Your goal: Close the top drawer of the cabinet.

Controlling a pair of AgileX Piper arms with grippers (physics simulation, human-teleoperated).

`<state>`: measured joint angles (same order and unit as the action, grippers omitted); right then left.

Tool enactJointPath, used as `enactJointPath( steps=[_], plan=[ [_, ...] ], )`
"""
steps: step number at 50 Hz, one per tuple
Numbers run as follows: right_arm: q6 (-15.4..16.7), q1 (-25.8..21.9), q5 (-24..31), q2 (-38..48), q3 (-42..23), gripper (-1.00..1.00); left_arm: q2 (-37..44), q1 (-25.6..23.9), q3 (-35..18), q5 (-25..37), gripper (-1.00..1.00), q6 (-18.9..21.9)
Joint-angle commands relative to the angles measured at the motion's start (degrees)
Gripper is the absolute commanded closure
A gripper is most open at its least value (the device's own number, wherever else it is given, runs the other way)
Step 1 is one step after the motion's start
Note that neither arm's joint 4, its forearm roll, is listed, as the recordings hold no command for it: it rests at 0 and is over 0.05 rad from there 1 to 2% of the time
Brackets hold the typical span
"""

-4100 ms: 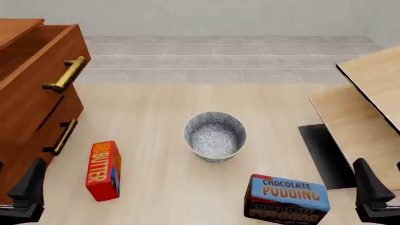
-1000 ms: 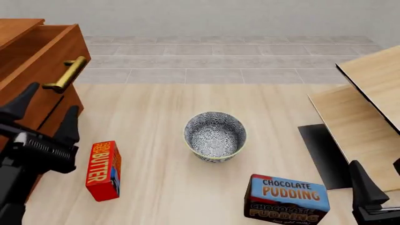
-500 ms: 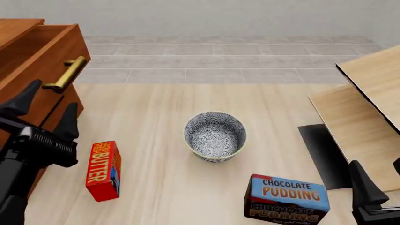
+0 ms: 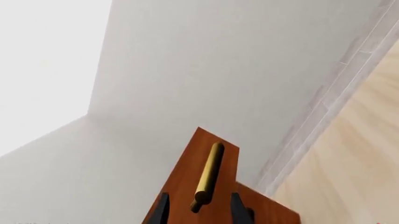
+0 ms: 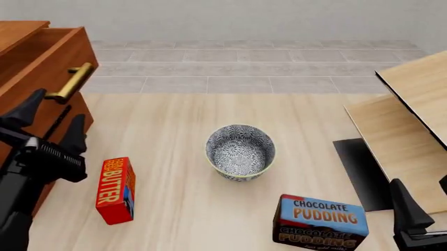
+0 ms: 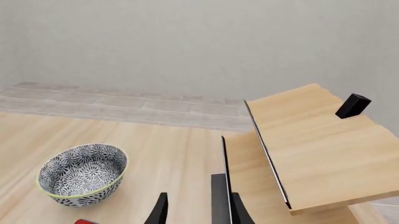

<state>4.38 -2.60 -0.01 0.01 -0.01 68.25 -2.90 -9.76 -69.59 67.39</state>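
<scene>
The top drawer [image 5: 42,70] juts out from the cabinet [image 5: 28,130] at the counter's [image 5: 181,219] far left. The left end effector [image 5: 47,123] is spread open before the drawer front, just below its brass handle [image 5: 72,82]. The right end effector [image 6: 195,207], fingers parted, grips nothing near the chocolate pudding box [image 5: 320,222].

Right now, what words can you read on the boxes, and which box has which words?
"BUTTER" on the red butter box, running along its length.
"CHOCOLATE PUDDING" on the blue top of the pudding box.
"CHOCOLATE PUDDING" again on that box's dark front side.
A small line above "BUTTER" and one under the lower "PUDDING" are too small to read.
The bowl has only a pattern, no words.
</scene>
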Motion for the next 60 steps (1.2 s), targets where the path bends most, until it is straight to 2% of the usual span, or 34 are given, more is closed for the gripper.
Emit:
enactJointPath(
  steps=[1, 60],
  plan=[
    [0.25, -0.04, -0.09, 0.00, 0.00, -1.00, 0.78, 2.44, -0.66, -0.30, -1.00, 0.02],
    [1.50, -0.18, 0.10, 0.00, 0.00, -1.00, 0.07, 4.85, 0.00, -0.30, -1.00, -0.79]
  ],
)
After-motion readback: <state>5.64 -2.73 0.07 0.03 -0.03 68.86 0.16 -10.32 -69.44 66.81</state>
